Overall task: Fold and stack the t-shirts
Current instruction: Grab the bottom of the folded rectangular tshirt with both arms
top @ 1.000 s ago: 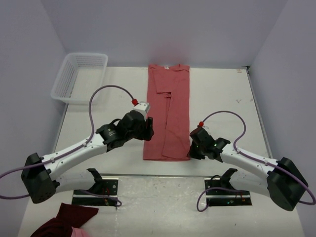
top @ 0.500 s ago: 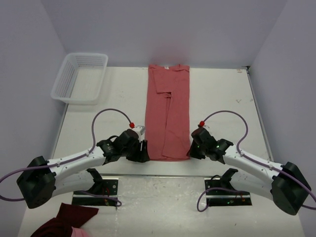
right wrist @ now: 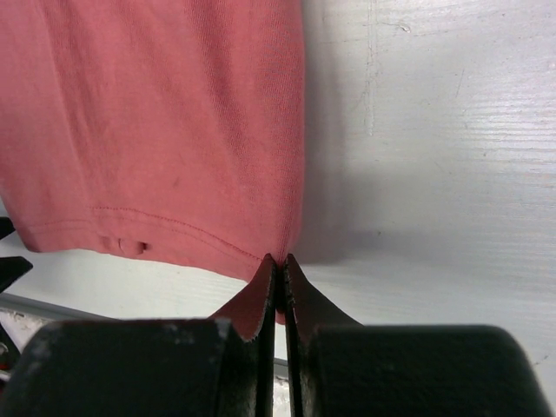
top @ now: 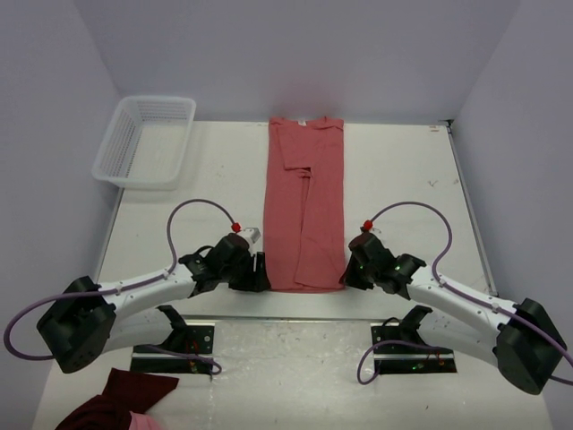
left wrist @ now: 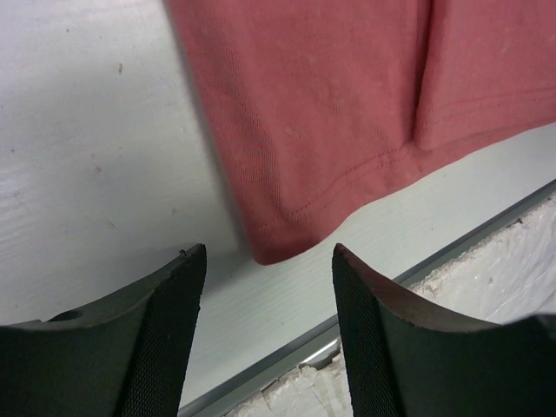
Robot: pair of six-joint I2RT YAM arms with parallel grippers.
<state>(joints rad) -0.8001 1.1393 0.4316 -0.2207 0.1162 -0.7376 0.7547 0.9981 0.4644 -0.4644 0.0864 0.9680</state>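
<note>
— Lilac walls (top: 286, 54) box in the white desk (top: 403, 179) at nine, twelve and three o'clock, seen from above. Where is there room to move?

— Mostly toward three o'clock, where bare surface runs from the cloth's right edge out to the desk's rim. Toward nine o'clock it is bare too, up to the white plastic mesh basket (top: 112, 148) in the ten o'clock corner.

— And the shirt?

— One salmon-red cotton t-shirt (top: 304, 206), folded into a long narrow strip, runs down the middle. Its collar is at the far edge at twelve o'clock, and its hem lies flat near the desk's near edge at six.

— The left gripper?

— The left gripper (left wrist: 268, 254) sits low at the hem's seven o'clock corner with its fingers spread apart. The cloth's corner lies just ahead of the gap and nothing is pinched.

— The right one?

— The right gripper (right wrist: 280, 261) is at the five o'clock corner with its fingers pressed together. The t-shirt's corner is clamped between them and the cloth is drawn to a point there.

— Anything else?

— A dark maroon cloth bundle (top: 116, 403) lies beyond the near edge at seven o'clock, well apart from the t-shirt.
</note>
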